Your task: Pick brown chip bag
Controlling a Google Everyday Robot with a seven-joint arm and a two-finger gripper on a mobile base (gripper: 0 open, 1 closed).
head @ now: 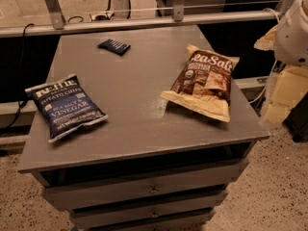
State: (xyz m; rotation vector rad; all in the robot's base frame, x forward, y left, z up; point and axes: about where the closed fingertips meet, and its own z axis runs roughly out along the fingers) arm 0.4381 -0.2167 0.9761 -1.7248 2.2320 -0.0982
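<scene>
The brown chip bag lies flat on the right half of the grey table top, its pale "Sea Salt" lettering toward the far edge and its cream bottom edge near the table's front right corner. My arm's white body stands at the right edge of the view, beyond the table. The pale gripper hangs below it, off the table's right side and apart from the bag, holding nothing that I can see.
A dark blue Kettle "Sea Salt & Vinegar" bag lies at the front left. A small flat dark blue packet lies near the far edge. A metal rail runs behind the table. Drawers sit under the top.
</scene>
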